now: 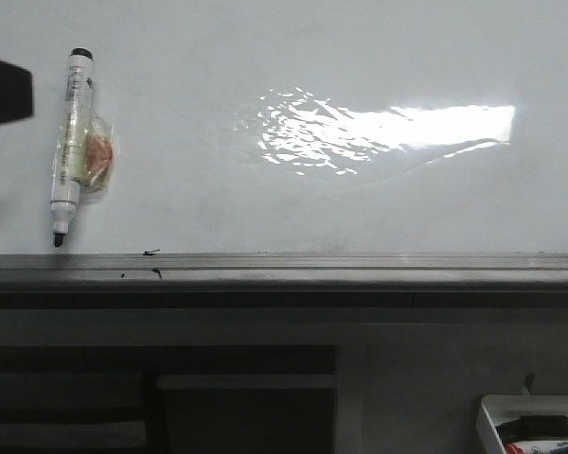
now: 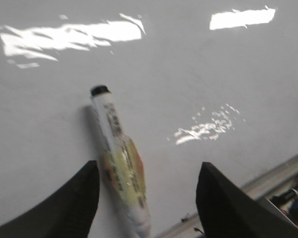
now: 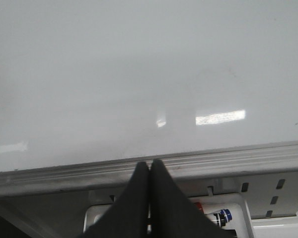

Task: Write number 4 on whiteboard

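A bright rippled glare patch [image 1: 379, 132] burns out the middle of the whiteboard [image 1: 265, 57]; below the whiteboard's frame all is dim. Left wrist view is motion-blurred, with more glare streaks on the whiteboard

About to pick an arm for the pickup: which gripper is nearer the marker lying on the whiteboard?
Left. The left gripper is open right at the marker. The right gripper is shut at the whiteboard's frame edge, marker out of its view.

You are looking past a grey metal ledge [image 1: 284, 272] at dark shelving [image 1: 151, 397], with a white tray [image 1: 492, 416] sitting at lower right.
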{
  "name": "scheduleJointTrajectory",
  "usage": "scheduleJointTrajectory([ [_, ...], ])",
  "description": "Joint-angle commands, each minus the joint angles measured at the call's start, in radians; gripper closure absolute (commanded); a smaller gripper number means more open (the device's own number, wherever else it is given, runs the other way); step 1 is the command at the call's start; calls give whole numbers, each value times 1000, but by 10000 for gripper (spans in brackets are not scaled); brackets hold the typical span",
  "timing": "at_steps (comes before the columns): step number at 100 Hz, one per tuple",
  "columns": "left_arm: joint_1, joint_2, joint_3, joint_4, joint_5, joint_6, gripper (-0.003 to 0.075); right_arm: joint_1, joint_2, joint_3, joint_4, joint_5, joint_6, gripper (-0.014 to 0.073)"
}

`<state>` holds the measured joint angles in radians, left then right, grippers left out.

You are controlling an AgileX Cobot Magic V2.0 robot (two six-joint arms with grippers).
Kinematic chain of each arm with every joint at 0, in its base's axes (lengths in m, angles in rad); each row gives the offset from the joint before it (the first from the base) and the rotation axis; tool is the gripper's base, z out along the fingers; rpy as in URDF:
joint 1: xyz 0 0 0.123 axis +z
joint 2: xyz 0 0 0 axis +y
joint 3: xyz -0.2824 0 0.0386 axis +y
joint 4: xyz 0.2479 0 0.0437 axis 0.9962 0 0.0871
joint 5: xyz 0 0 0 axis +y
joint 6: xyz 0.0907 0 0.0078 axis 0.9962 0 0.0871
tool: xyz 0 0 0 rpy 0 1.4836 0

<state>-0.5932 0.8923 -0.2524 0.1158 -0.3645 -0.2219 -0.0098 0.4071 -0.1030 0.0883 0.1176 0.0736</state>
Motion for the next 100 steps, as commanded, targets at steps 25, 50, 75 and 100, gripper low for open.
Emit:
scheduleJointTrajectory([
  [25,-65,207,-35,-179,-192,-12,321,0,14,-31,-4,-77,-8,655],
  [50,-65,354,-39,-237,-268,-12,341,0,14,-31,-2,-60,-8,655],
  [75,-65,390,-39,-286,-285,-6,741,122,21,-111,6,43,-14,655],
  [100,-65,359,-39,94,-397,79,741,442,146,-324,8,170,-89,554],
])
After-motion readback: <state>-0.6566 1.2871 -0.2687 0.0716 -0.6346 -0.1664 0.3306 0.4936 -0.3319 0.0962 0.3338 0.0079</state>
